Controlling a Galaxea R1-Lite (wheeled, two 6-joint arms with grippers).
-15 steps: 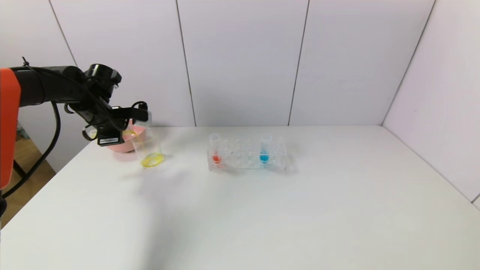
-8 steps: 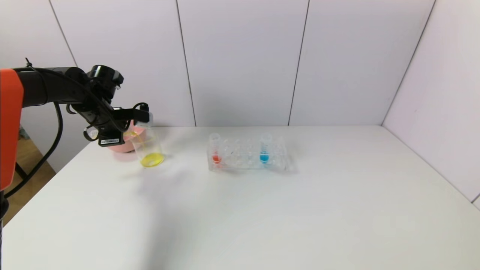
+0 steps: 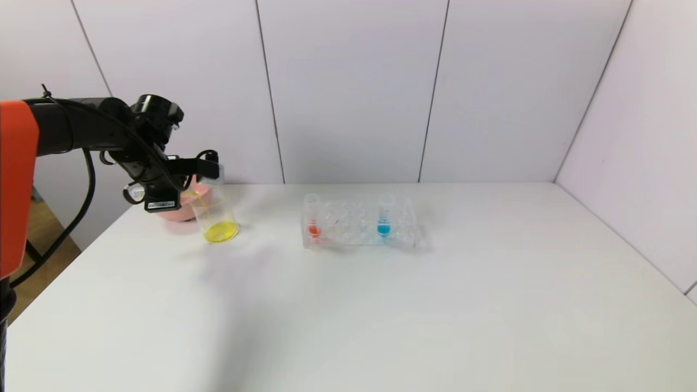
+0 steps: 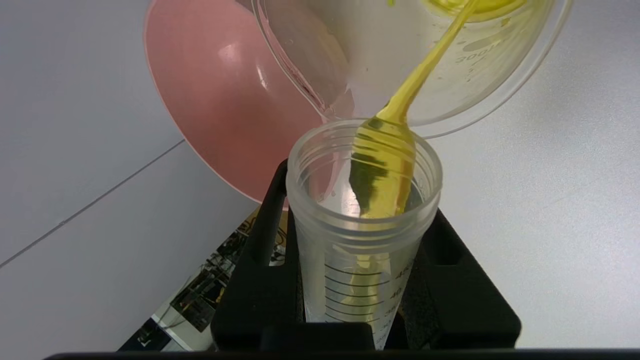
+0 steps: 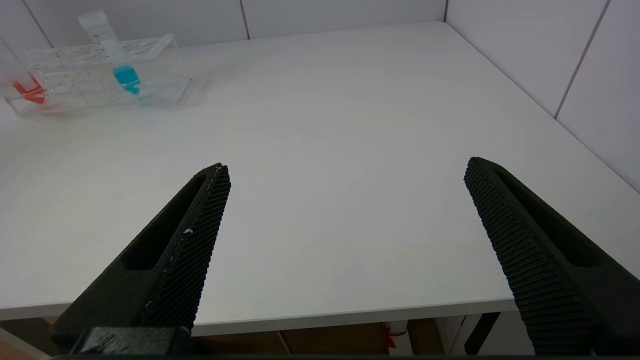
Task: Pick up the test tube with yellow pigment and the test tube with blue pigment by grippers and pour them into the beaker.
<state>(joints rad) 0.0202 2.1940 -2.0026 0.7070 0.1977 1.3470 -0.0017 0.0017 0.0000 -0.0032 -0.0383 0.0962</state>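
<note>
My left gripper (image 3: 209,171) is shut on the test tube with yellow pigment (image 4: 360,250) and holds it tipped, its mouth at the rim of the beaker (image 3: 216,209). In the left wrist view a yellow stream runs from the tube mouth into the beaker (image 4: 480,65), and yellow liquid lies at the beaker's bottom. The test tube with blue pigment (image 3: 385,215) stands upright in the clear rack (image 3: 356,223) at mid table. It also shows in the right wrist view (image 5: 117,55). My right gripper (image 5: 346,165) is open and empty, above the table's near edge, out of the head view.
A pink bowl (image 3: 179,204) sits just behind the beaker at the table's far left and shows in the left wrist view (image 4: 215,100). A red-liquid tube (image 3: 312,215) stands at the rack's left end. White walls bound the back and right.
My left gripper with the tipped yellow tube has barely moved over the beaker. The rack and its tubes have not moved.
</note>
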